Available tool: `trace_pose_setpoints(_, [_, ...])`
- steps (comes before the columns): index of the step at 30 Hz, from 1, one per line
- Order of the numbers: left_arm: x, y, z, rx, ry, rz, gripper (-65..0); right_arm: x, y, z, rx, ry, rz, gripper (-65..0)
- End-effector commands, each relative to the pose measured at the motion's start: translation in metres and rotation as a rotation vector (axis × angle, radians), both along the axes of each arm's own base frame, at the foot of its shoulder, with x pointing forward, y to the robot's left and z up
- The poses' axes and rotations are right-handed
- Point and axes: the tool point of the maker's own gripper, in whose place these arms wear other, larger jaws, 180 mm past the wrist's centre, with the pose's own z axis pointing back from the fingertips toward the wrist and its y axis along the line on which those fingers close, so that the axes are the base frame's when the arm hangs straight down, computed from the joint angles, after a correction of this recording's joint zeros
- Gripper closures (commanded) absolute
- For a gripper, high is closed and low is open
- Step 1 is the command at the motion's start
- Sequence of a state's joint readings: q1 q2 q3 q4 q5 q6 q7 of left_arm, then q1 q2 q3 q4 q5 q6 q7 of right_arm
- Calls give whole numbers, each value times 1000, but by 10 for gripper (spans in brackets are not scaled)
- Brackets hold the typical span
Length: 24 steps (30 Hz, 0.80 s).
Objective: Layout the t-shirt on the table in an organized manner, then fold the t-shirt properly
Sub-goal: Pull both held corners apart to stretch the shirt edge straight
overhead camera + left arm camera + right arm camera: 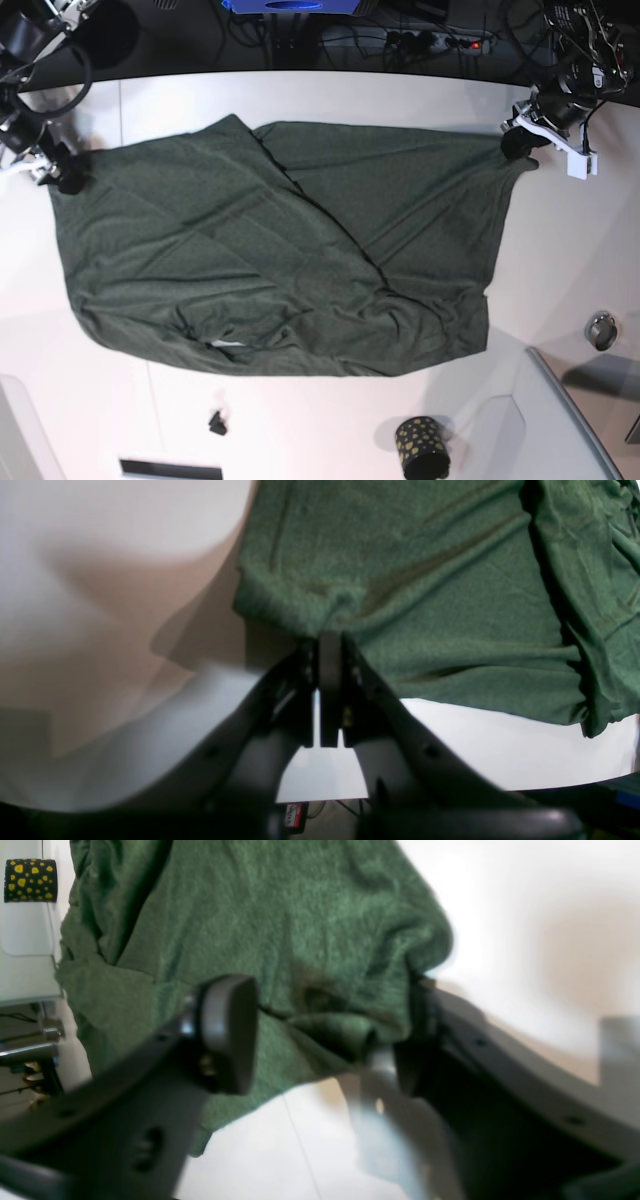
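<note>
Right pincer (325, 1035) agape over t-shirt (280, 925); dotted cup (30, 880) beyond

A robotics lab: a white table (330, 90) backed by tangled cables (420, 30) and a power strip (455, 42).

No readable text anywhere — small red label (295, 814) under bench edge in left wrist view has print, too blurry to read.
</note>
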<state>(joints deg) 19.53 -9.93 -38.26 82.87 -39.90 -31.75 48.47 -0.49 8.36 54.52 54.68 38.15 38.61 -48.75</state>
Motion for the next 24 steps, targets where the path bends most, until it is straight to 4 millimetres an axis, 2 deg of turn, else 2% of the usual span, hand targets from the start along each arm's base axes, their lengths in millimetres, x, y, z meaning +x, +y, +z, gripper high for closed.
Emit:
trace_pose_setpoints(1, [6, 5, 9, 12, -37, -4, 0, -1, -7, 1, -23, 8, 3, -293])
trace_pose_setpoints(4, [0, 7, 8, 14, -27, 1, 0, -1, -6, -1, -15, 8, -8, -150])
trace_pose_setpoints(6, [-2, 8, 7, 15, -23, 3, 0, -4, -3, -5, 0, 19, -12, -8])
trace_pose_setpoints(11, [-3, 8, 7, 15, -21, 3, 0, -5, -4, -6, 1, 22, -13, -6])
trace_pose_setpoints(13, [-7, 6, 6, 17, -12, -3, 0, -4, -16, 3, -40, 13, -7, -6])
trace_pose_setpoints(18, [-14, 9, 11, 41, -9, -16, 0, -25, -38, 22, -145, 63, 18, -6])
trace_pose_setpoints(21, [-13, 7, 17, 56, -19, -32, 0, -37, -41, 27, -167, 103, 33, -6])
trace_pose_setpoints(24, [-20, 5, 19, 68, 17, -65, 0, -44, -41, 33, -197, 114, 48, -6])
